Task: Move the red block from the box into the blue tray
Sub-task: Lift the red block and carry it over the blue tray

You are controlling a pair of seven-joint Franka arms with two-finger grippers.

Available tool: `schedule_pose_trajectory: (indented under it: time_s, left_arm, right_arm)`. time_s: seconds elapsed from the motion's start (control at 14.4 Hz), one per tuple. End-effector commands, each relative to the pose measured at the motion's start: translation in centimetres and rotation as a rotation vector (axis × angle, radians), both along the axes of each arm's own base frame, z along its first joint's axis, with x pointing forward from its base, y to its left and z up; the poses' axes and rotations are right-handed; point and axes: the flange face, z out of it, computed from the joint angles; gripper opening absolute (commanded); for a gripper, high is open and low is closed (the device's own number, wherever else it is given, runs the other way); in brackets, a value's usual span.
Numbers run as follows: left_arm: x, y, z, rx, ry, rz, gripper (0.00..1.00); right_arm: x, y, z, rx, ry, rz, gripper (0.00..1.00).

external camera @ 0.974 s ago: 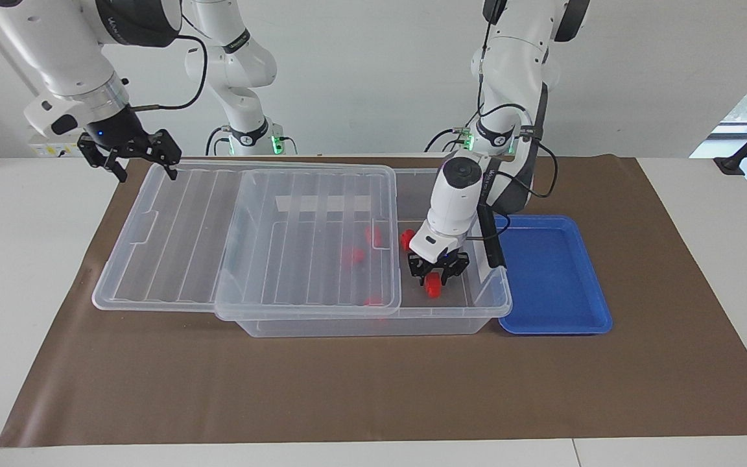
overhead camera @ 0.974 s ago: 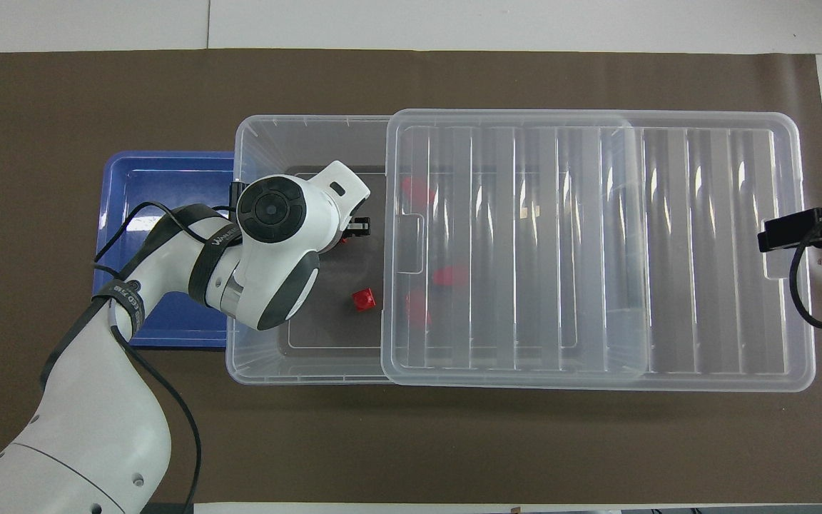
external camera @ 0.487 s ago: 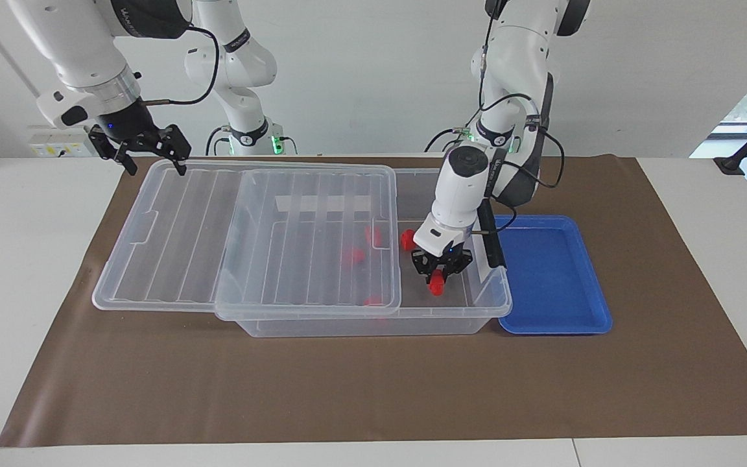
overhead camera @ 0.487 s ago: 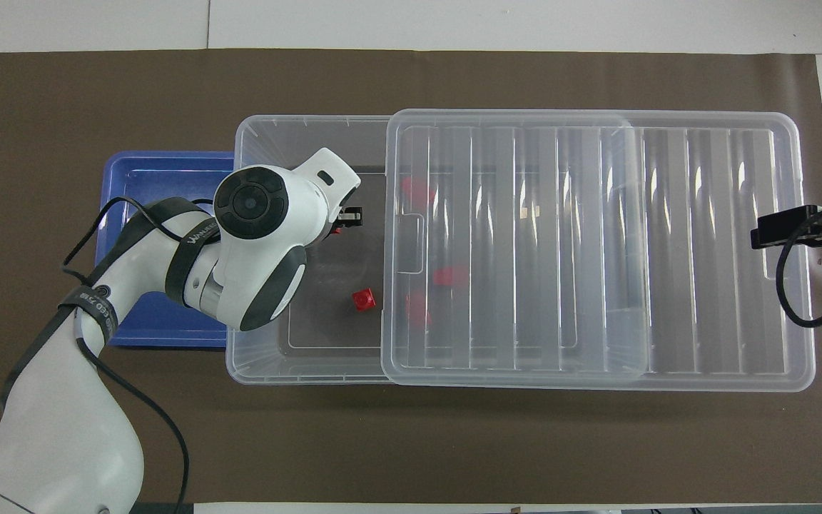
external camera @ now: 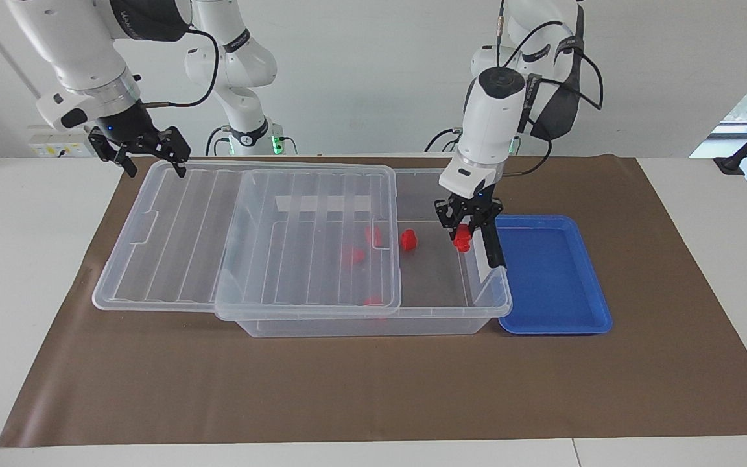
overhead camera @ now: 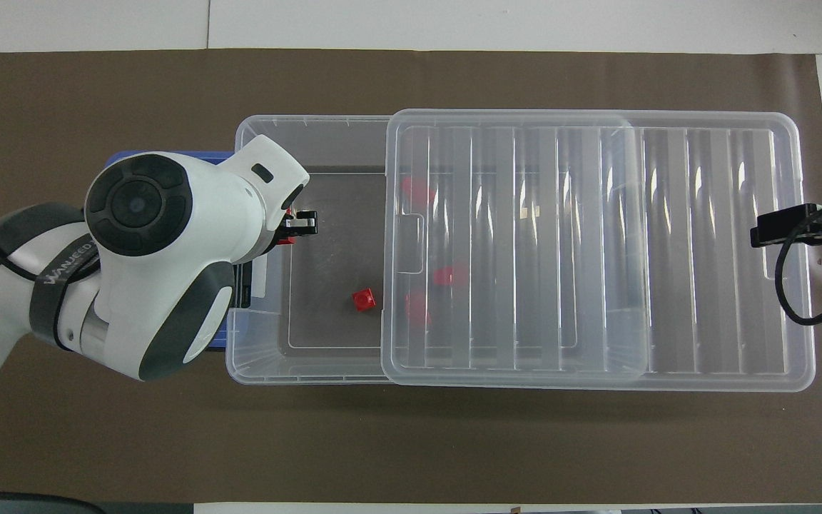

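Note:
My left gripper (external camera: 467, 228) is shut on a red block (external camera: 461, 242) and holds it in the air over the open end of the clear box (external camera: 373, 324), just above the box wall beside the blue tray (external camera: 552, 279). In the overhead view the left gripper (overhead camera: 298, 224) shows with a sliver of the red block (overhead camera: 285, 240); the arm hides most of the blue tray (overhead camera: 215, 341). The ribbed lid (external camera: 179, 227) is slid toward the right arm's end, half off the box. My right gripper (external camera: 146, 154) is open and empty, waiting over the middle of the lid's outer end.
One loose red block (external camera: 408, 240) lies on the uncovered box floor, also seen from overhead (overhead camera: 363, 300). Several more red blocks (external camera: 354, 256) lie under the lid. A black latch handle (external camera: 491, 243) stands on the box end by the tray. Brown mat (external camera: 373, 389) covers the table.
My left gripper has risen out of the box with the red block and moved toward the blue tray's end. My right gripper shifted slightly a little earlier and now holds still.

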Motion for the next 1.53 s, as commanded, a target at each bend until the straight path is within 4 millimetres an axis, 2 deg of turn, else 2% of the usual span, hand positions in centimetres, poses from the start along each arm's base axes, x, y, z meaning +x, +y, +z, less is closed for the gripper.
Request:
schedule_pose_trajectory:
  time_s: [0.0, 0.14, 0.28, 0.49, 0.56, 0.63, 0.7, 0.9, 1.04, 1.18, 1.32, 1.39, 1.46]
  left_arm:
    - [-0.4, 4.7, 0.9, 0.051, 0.042, -0.026, 0.00]
    - [-0.1, 8.4, -0.5, 0.066, 0.060, -0.053, 0.00]
    - [0.3, 12.9, -2.4, 0.066, 0.031, -0.089, 0.00]
    - [1.3, 16.5, -5.9, 0.062, -0.010, -0.109, 0.00]
    - [1.6, 17.7, -7.4, 0.062, -0.020, -0.116, 0.00]
    - [1.8, 19.0, -9.1, 0.063, -0.033, -0.127, 0.00]
    - [2.0, 19.7, -10.7, 0.061, -0.043, -0.132, 0.00]
    - [3.2, 20.0, -14.4, 0.051, -0.063, -0.133, 0.00]
    - [3.6, 20.0, -16.6, 0.048, -0.057, -0.136, 0.00]
    - [4.0, 21.2, -18.3, 0.045, -0.056, -0.118, 0.00]
    - [4.0, 21.3, -19.1, 0.045, -0.039, -0.116, 0.00]
    - [4.0, 22.1, -19.1, 0.046, -0.031, -0.099, 0.00]
    - [4.0, 22.4, -19.1, 0.046, -0.030, -0.095, 0.41]
  right_arm:
    - [0.6, -1.5, -1.0, -0.034, -0.012, -0.020, 1.00]
    - [0.4, -2.4, -1.9, -0.039, -0.027, -0.032, 1.00]
    - [0.4, -4.2, -3.3, -0.045, -0.043, 0.022, 1.00]
    - [-0.2, -5.4, -4.1, -0.053, -0.048, 0.083, 1.00]
    - [-0.3, -6.2, -4.0, -0.054, -0.053, 0.092, 0.74]
    - [-0.4, -6.7, -4.1, -0.055, -0.050, 0.119, 0.19]
    - [-0.7, -8.0, -4.7, -0.053, -0.040, 0.117, 0.00]
    - [-0.8, -13.6, -7.4, -0.045, -0.029, 0.136, 0.00]
    - [-0.8, -17.1, -9.2, -0.038, -0.024, 0.082, 0.00]
    - [-0.3, -17.6, -10.9, -0.031, -0.001, 0.068, 0.00]
    - [0.1, -18.0, -11.8, -0.032, -0.002, 0.056, 0.00]
    - [0.2, -18.0, -12.0, -0.029, 0.000, 0.020, 0.00]
    - [0.3, -17.5, -12.1, -0.021, 0.001, -0.013, 0.00]
